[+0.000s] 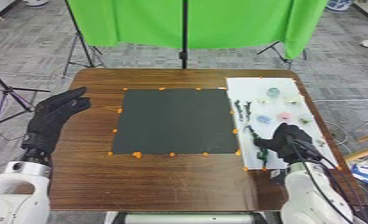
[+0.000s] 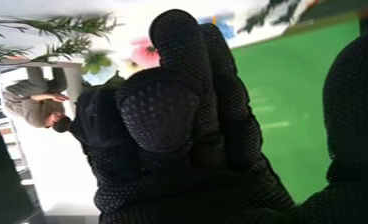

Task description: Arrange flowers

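Note:
My left hand (image 1: 49,120) is over the table's left edge, fingers loosely bent and holding nothing. On the right, my right hand (image 1: 291,139) is above the lower half of a white board (image 1: 256,85), with its thumb beside a green leafy stem (image 1: 254,132). More dark stems (image 1: 243,111) lie higher on the board. A pink flower (image 1: 284,116) and a blue flower (image 1: 264,119) rest beyond the hand. In the right wrist view, the hand (image 2: 189,165) has relaxed fingers, some bent, and nothing between fingers and thumb. Behind it are leafy sprigs (image 2: 69,25) and a pink flower (image 2: 145,54).
A dark square mat (image 1: 176,120) with orange tape bits around its edge covers the middle of the brown table (image 1: 83,175). Pale flowers (image 1: 292,100) lie at the board's far part. A green cloth (image 1: 198,25) hangs on stands behind the table.

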You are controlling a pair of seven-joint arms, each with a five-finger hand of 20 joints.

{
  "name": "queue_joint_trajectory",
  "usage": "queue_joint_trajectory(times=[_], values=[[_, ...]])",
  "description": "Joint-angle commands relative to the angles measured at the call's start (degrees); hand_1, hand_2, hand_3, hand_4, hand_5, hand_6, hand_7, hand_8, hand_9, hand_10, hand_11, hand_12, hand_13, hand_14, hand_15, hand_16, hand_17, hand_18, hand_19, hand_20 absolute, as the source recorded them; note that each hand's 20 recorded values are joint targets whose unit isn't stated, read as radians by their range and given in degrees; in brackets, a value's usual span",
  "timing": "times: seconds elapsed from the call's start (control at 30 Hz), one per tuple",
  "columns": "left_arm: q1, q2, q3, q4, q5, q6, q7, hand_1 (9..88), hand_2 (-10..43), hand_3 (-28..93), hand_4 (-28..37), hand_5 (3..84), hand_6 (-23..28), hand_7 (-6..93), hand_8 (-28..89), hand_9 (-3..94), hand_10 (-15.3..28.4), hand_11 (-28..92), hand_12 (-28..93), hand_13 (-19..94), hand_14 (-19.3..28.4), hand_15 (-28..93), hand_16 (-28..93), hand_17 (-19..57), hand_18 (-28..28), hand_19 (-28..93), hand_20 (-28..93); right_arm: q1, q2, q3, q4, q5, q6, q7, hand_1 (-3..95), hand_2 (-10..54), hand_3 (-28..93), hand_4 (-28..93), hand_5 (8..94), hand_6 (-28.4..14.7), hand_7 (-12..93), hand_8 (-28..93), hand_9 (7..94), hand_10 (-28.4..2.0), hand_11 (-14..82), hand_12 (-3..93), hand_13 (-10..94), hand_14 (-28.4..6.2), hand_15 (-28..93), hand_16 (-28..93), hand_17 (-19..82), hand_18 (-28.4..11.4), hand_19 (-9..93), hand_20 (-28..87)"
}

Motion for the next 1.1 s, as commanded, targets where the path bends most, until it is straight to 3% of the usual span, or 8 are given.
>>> queue_joint_trajectory(times=[0.03, 0.37, 0.77, 0.97, 1.0, 1.03, 1.1], values=[[0.9, 0.14, -0.39, -0.21, 0.33, -0.54, -0.98, 35.5, -3.1, 59, -17.7, 48.5, 6.2, 10.0, -6, 48.5, 14.8, 17, 10, 40, 19.0, 19, -4, 8.3, 15.2, 24, 17, 2.0, 0.3, -2.1, 1.2, 1.7, -4.1, 1.6, 30.4, -9.5, 58, -23, 71.5, -8.0, 17, -3, 77.2, -16.7, 29.7, 29.1, 84, -6.2, 61, 35, 55, -18.1, 93, 58], [1.1, 0.12, -0.35, -0.16, 0.29, -0.81, -1.50, 35.6, -3.1, 59, -17.7, 48.4, 6.1, 9.9, -6, 48.5, 14.8, 17, 10, 40, 19.0, 19, -4, 8.1, 15.2, 24, 17, 4.6, 1.0, -6.9, 3.0, 2.3, -5.3, 3.0, 32.6, -9.5, 58, -21, 72.9, -7.4, 21, -2, 79.0, -16.4, 32.6, 30.6, 86, -5.2, 59, 36, 57, -16.7, 93, 58], [1.1, -0.03, -0.56, -0.24, 0.39, -1.24, -1.75, 35.5, -3.2, 59, -17.6, 48.4, 6.1, 9.9, -6, 48.4, 14.9, 17, 10, 40, 19.0, 19, -4, 8.0, 15.1, 23, 17, 5.1, 0.0, -11.3, 6.1, 4.3, -9.4, 4.2, 44.3, -9.5, 59, -18, 71.0, -7.3, 30, -4, 78.8, -15.7, 40.7, 34.2, 89, -3.2, 58, 38, 61, -14.0, 93, 55], [1.0, -0.17, -0.49, -0.24, 0.47, -1.32, -1.65, 35.5, -3.1, 59, -17.7, 48.4, 6.2, 9.8, -6, 48.3, 14.7, 17, 10, 40, 19.0, 18, -4, 7.9, 15.1, 23, 17, 6.7, -0.2, -13.1, 8.2, 5.3, -11.1, 4.0, 51.3, -9.5, 51, -10, 72.0, -6.2, 29, 22, 80.5, -15.2, 42.2, 34.5, 91, -2.5, 57, 39, 63, -12.9, 93, 55], [1.0, -0.17, -0.45, -0.21, 0.46, -1.31, -1.62, 35.5, -3.1, 59, -17.7, 48.4, 6.2, 9.8, -6, 48.3, 14.7, 17, 10, 40, 19.1, 18, -4, 7.9, 15.0, 23, 17, 6.7, -0.1, -13.4, 8.4, 5.2, -11.2, 3.9, 60.8, -9.5, 27, 6, 72.0, -5.9, 30, 23, 81.3, -15.0, 41.2, 33.8, 91, -2.3, 58, 39, 63, -14.0, 93, 55], [0.9, -0.15, -0.46, -0.17, 0.43, -1.34, -1.68, 35.5, -3.1, 59, -17.7, 48.4, 6.2, 9.8, -6, 48.3, 14.7, 17, 10, 40, 19.1, 19, -4, 7.9, 15.1, 23, 17, 6.8, -0.3, -13.5, 8.6, 5.3, -11.5, 3.8, 74.6, -9.5, -9, 30, 72.1, -5.5, 30, 24, 81.2, -15.0, 42.4, 34.6, 91, -2.2, 57, 39, 64, -13.2, 93, 55], [1.1, -0.28, -0.55, -0.25, 0.47, -1.31, -1.69, 35.5, -3.1, 59, -17.7, 48.3, 6.2, 9.8, -6, 48.2, 14.8, 17, 10, 40, 19.1, 19, -4, 7.8, 15.0, 23, 17, 6.8, -0.4, -13.5, 8.8, 6.4, -12.3, 4.2, 83.6, -9.5, -26, 42, 72.5, -5.0, 32, 25, 81.8, -14.1, 40.3, 41.5, 92, -1.9, 57, 39, 64, -12.7, 93, 55]])
